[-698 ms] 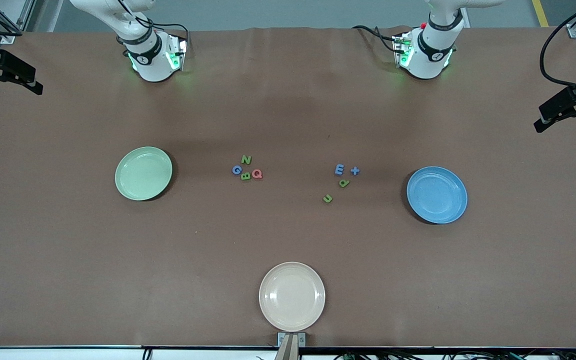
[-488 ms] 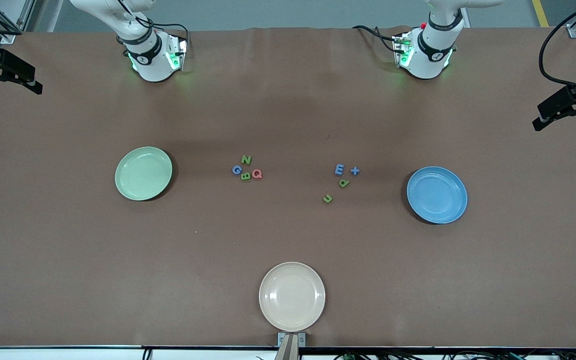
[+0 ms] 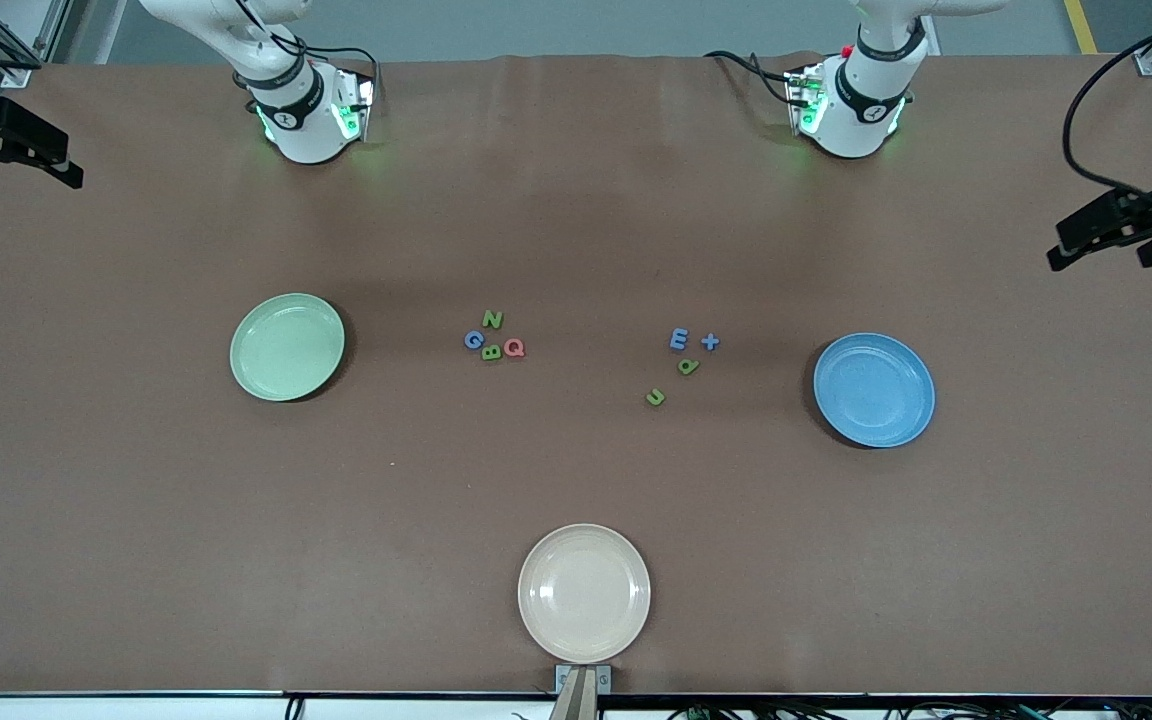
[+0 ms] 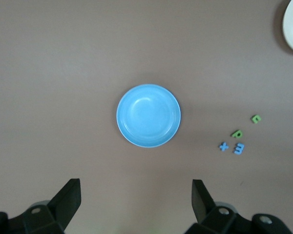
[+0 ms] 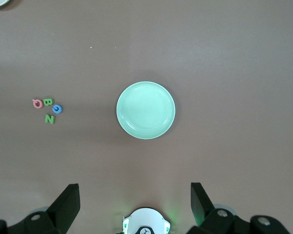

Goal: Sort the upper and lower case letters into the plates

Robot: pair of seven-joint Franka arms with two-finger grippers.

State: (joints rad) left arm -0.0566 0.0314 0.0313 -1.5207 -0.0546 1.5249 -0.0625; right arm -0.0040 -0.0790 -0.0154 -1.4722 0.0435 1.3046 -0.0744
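Nothing is sorted yet: green plate (image 3: 287, 347) and blue plate (image 3: 874, 390) seemingly sitting empty, letters (image 3: 493, 336) lying mid-frame; left gripper (image 4: 136, 204) and right gripper (image 5: 135, 207) hovering, fingers apart.

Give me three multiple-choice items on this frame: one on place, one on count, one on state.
1. The red Q lies:
A. in the blue plate
B. on the table beside the green B
C. in the cream plate

2. Letters lying in the green plate:
A. none
B. two
C. four

3. The left hand is:
A. shut on a letter
B. open, holding nothing
C. shut, holding nothing

Answers:
1 B: Q touches the B in the cluster of capitals.
2 A: the plate's inside is bare.
3 B: its fingers stand wide apart over the blue plate.
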